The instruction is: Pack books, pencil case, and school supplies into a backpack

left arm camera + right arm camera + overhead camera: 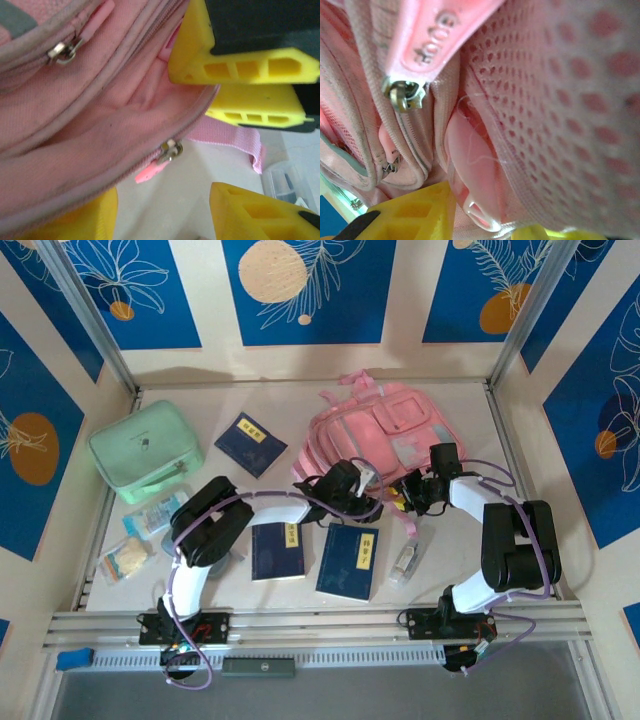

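Note:
The pink backpack [375, 430] lies at the back middle of the table. My left gripper [362, 492] is at its near edge, open; in the left wrist view its yellow fingers [260, 210] stand wide apart below a pink zipper pull [150, 172] that hangs free. My right gripper [408, 495] is shut on the backpack's fabric [485, 165] beside the mesh pocket [570, 100]. Three navy books lie flat: one [250, 443] at the back, two [277, 550] [348, 561] near the front. A clear bottle [405, 560] lies at the right. The pencil case is hidden.
A mint-green boxy case [145, 450] stands at the back left. A blue-and-white packet [155, 512] and a clear packet with yellowish contents [125, 558] lie at the left edge. A metal rail [320, 625] runs along the table's front.

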Available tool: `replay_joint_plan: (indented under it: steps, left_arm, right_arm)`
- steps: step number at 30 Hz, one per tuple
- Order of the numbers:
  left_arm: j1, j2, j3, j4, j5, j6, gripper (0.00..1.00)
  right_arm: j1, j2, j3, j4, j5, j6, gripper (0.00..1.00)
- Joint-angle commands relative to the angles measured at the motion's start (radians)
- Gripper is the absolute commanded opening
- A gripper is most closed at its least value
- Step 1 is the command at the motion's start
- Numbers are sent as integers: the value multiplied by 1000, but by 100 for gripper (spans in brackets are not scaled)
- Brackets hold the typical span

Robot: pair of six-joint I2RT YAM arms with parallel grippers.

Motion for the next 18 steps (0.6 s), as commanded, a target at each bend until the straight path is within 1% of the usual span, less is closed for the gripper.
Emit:
replay_joint_plan:
  steps: [1, 7, 11, 13, 18]
  left_arm:
    - [6, 43, 43, 52, 16, 15, 52]
    - [5, 78, 28, 160, 17, -15, 52]
    - [1, 95, 23, 194, 6, -36, 47]
    - [-3, 102, 19, 225, 22, -45, 41]
    - [-11, 95, 3, 232, 0, -50, 27]
  right_arm:
    - [-5, 23, 22, -14, -1, -15, 31]
    - [-5, 26, 25, -12, 5, -14, 25]
    - [-1, 30, 24, -6, 6, -9, 22]
    - [-1, 31, 23, -4, 11, -8, 21]
    - [-3, 35, 28, 4, 10, -6, 15]
